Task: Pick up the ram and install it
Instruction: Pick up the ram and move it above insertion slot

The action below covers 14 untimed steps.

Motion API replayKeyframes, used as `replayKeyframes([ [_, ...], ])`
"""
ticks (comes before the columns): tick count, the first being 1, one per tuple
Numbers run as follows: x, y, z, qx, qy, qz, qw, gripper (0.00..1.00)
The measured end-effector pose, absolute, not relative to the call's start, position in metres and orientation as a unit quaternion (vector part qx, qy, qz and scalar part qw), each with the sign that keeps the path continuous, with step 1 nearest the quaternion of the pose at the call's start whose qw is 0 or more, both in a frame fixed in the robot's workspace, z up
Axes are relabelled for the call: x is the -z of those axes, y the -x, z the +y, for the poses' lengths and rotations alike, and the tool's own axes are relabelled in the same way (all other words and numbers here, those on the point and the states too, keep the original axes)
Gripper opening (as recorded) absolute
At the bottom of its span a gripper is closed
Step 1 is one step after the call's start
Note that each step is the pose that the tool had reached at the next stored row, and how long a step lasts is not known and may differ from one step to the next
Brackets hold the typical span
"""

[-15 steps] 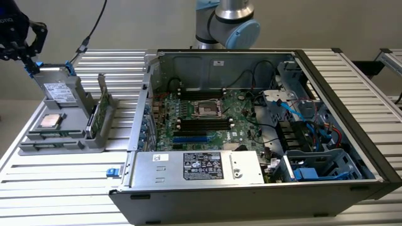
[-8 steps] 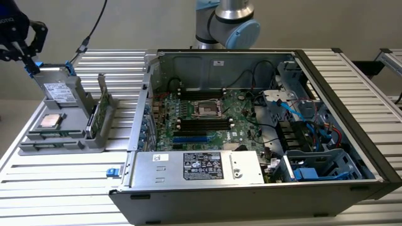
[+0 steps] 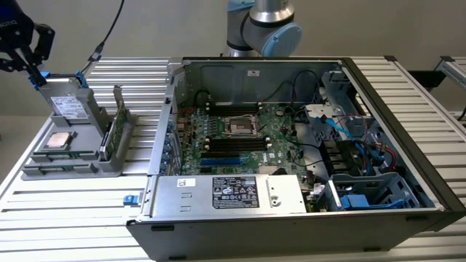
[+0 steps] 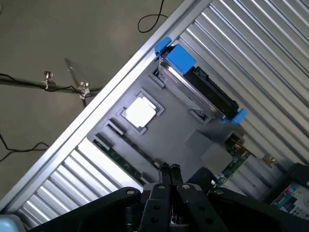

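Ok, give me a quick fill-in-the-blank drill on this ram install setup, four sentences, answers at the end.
1. The fingers are ___, holding nothing.
2. The ram stands in a tray whose colour is ___.
3. The drive in that tray has clips whose colour is ___.
4. The computer case lies with its side ___, showing the motherboard.

Missing words: shut; gray; blue; open.
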<state>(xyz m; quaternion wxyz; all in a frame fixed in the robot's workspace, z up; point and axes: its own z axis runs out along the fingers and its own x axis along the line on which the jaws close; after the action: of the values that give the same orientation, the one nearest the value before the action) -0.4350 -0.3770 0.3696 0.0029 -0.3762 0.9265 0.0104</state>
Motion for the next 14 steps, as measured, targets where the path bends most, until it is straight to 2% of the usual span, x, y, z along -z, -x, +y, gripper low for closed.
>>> replayKeyframes([
  [14,-0.3688,0.4350,-0.3770,-0.011,0.491,0.871,0.002,0.10],
])
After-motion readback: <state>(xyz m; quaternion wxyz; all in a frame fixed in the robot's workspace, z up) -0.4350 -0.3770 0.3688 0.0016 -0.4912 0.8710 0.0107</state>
